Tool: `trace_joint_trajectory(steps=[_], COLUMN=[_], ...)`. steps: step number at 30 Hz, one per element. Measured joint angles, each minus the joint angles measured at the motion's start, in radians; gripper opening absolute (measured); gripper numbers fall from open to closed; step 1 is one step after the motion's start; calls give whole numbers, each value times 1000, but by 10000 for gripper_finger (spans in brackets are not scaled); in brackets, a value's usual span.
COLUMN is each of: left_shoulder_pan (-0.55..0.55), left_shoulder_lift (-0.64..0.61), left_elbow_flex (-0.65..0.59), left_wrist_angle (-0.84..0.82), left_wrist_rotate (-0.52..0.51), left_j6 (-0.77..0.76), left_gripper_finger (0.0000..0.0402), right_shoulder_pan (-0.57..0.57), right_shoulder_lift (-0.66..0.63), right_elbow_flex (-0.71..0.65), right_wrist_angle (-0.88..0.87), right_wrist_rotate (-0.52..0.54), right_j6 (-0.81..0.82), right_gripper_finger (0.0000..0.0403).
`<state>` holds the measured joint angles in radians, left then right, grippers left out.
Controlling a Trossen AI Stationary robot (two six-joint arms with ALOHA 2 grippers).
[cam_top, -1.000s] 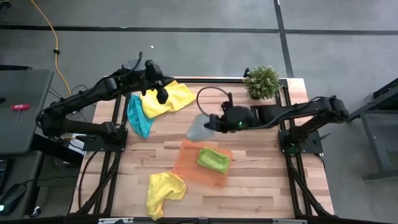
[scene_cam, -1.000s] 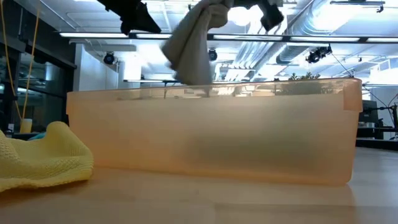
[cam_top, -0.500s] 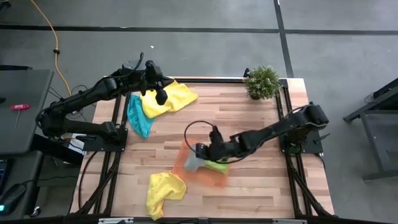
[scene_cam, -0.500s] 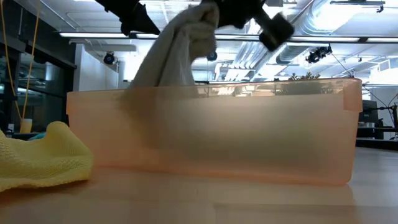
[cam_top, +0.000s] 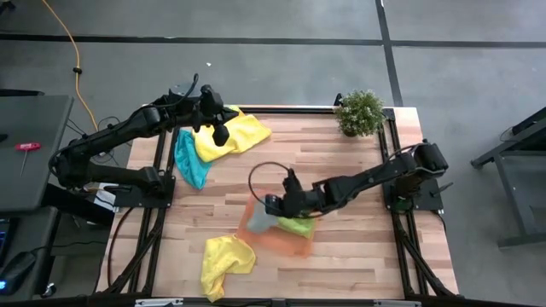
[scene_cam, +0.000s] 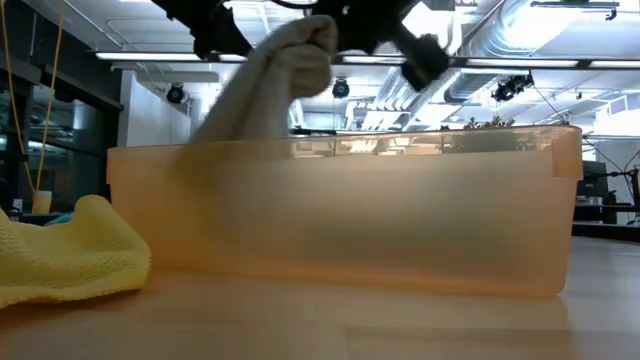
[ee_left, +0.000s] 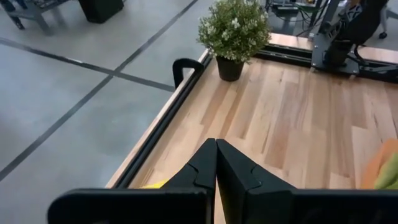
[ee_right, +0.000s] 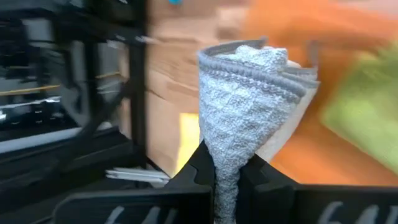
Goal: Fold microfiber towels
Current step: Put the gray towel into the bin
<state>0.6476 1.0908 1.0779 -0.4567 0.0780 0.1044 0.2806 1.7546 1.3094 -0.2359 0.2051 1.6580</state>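
Observation:
My right gripper [cam_top: 273, 208] is shut on a light grey towel [cam_top: 259, 222] over the left part of the translucent orange tray [cam_top: 294, 246]. A lime green towel [cam_top: 295, 226] lies inside that tray. My left gripper [cam_top: 221, 133] is shut with nothing in it, above a crumpled yellow towel [cam_top: 239, 134] at the far left. A teal-blue towel [cam_top: 189, 159] lies beside that one. A second yellow towel [cam_top: 225, 259] lies crumpled near the front edge. My right gripper pinches a bunched, folded part of the grey towel [ee_right: 229, 163] between its two fingers, several layers together. The fingers come from the table's right, slanting down. The towel fans out beyond the fingertips and hangs down [scene_cam: 262, 100] behind the tray's wall; its lower end is hidden there.
A small potted plant [cam_top: 360, 112] stands at the far right corner. Bare wood lies between the plant and the tray. The black frame rails [cam_top: 155, 222] run along both table sides.
My right gripper has carried the grey towel from the table's middle toward the near edge and down, over the tray's left part, rolling its wrist. The towel, which hung clear above the table, now dips into the tray. Most of this happened in the first half second.

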Motion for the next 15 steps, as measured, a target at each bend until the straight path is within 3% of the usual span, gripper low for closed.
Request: trace_joint_trajectory(steps=[15], left_shoulder_pan=[0], left_shoulder_lift=[2], left_elbow_flex=[0], left_wrist_angle=[-4], left_wrist_rotate=[0], left_j6=[-22], left_gripper_finger=[0], right_shoulder_pan=[134], right_shoulder_lift=[32], right_elbow_flex=[-1], right_wrist_angle=[-281], right_wrist_rotate=[-37], right_j6=[348], right_gripper_finger=[0])
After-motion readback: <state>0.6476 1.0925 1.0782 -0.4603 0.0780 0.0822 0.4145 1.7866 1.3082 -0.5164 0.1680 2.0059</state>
